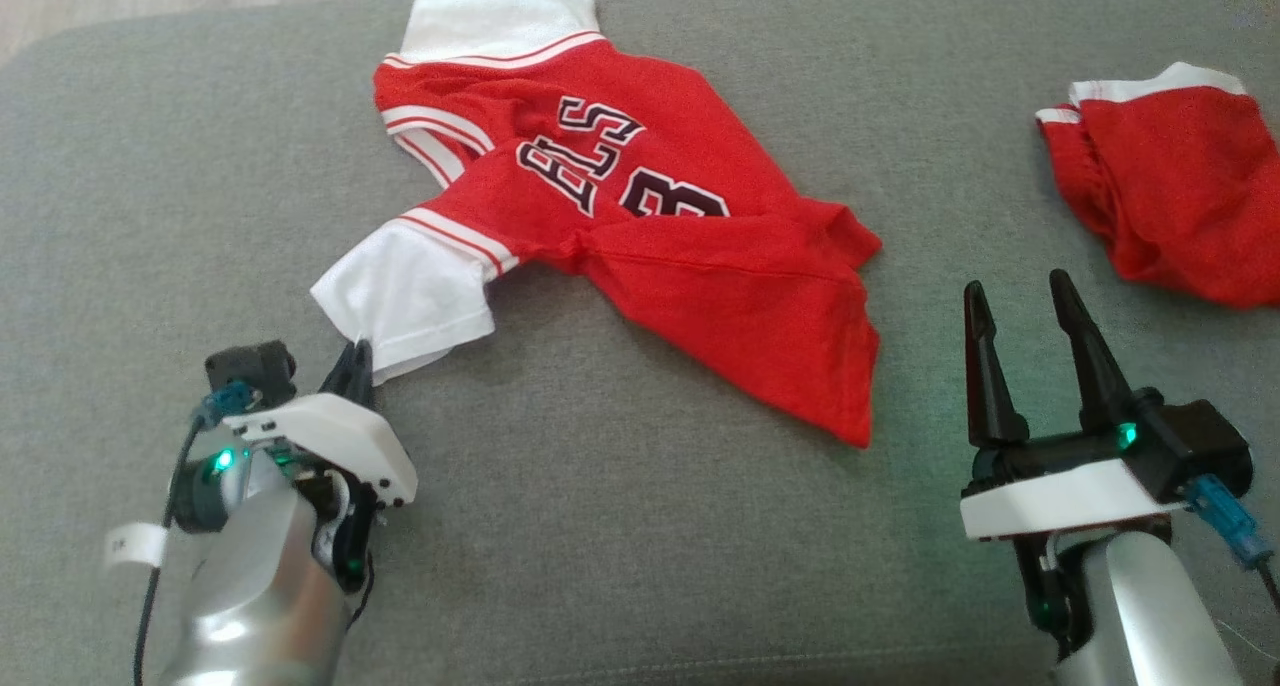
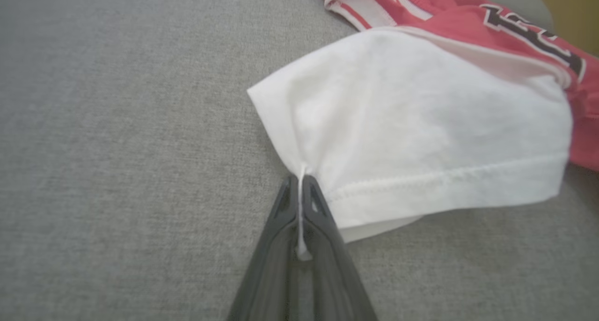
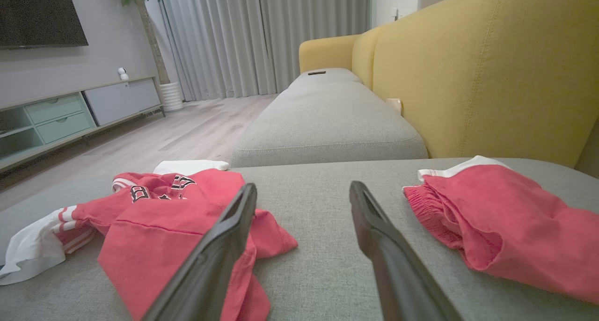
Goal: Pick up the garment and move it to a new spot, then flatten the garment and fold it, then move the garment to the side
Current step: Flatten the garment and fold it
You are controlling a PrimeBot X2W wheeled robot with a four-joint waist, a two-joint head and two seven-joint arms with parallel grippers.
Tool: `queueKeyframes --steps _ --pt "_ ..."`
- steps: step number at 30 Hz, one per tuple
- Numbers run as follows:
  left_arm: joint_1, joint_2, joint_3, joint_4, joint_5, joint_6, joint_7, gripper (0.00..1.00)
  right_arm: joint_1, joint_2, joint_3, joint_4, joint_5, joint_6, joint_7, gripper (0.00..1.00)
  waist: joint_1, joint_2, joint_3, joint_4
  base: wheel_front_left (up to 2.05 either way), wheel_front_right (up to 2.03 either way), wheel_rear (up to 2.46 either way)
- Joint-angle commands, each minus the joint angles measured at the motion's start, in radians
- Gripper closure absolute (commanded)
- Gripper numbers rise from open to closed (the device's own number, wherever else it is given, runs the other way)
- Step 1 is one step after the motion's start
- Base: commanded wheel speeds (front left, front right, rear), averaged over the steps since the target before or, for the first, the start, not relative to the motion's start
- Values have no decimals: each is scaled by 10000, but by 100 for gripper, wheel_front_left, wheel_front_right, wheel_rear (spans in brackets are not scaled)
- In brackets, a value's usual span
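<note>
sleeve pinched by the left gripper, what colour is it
The sleeve is plain white; it shows best in the left wrist view.

The jersey [image 1: 690,266] is red with white sleeves, striped trim and dark lettering. It lies rumpled and askew on the grey cushion [image 1: 600,526], lettering up, with a fold across its body. The hem corner of its near sleeve [image 2: 412,124] is pinched in the left claw [image 2: 299,183].

On the grey woven sofa cushion [image 1: 600,546], the red-and-white fabric jersey [image 1: 640,216] lies left of centre. The crumpled red fabric shorts [image 1: 1170,186] lie far right, well apart from it. My left gripper [image 1: 354,358] is near-left, pinching the jersey's nearest sleeve corner. My right gripper [image 1: 1017,284] is near-right, in front of the gap between the garments, touching neither.
</note>
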Motion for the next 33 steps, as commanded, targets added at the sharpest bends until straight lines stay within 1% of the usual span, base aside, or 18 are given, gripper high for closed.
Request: queueKeyframes --steps 1,5,9,13,14,15,18,23,28,33 --pt "23 185 191 -88 -31 11 -277 100 -302 -20 175 -272 13 -9 -108 0 0 0 -51 117 0 0 0" --pt "36 164 319 -524 -75 49 -641 100 -366 -20 196 -72 -43 -9 -108 0 0 0 -105 272 0 0 0" --pt "276 116 491 -1450 -42 115 -784 100 -569 -20 233 360 164 -9 -50 0 0 0 -153 503 0 0 0" --pt "724 56 651 -2605 128 190 -796 100 -882 -20 253 927 864 -9 288 0 0 0 -173 706 0 0 0" --pt "841 36 649 -2777 169 194 -797 100 -972 -20 275 1083 1232 -9 378 0 0 0 -177 746 0 0 0" --pt "1021 1 625 -3018 235 185 -798 100 -1158 -20 368 1419 1871 -9 627 0 0 0 -179 806 0 0 0" --pt "1189 -30 605 -3254 314 183 -799 100 -1442 -20 524 1982 2921 -9 1066 0 0 0 -160 855 0 0 0" --pt "1333 -68 515 -3415 434 179 -799 100 -1988 -20 846 2937 3944 -9 1658 0 0 0 -133 910 0 0 0" --pt "1354 -87 443 -3455 504 164 -800 100 -2427 -20 1294 3684 4111 -9 1915 0 0 0 -113 945 0 0 0" --pt "1350 -107 372 -3426 542 149 -800 100 -2677 -20 1738 4117 4438 -9 1955 0 0 0 -123 988 0 0 0"
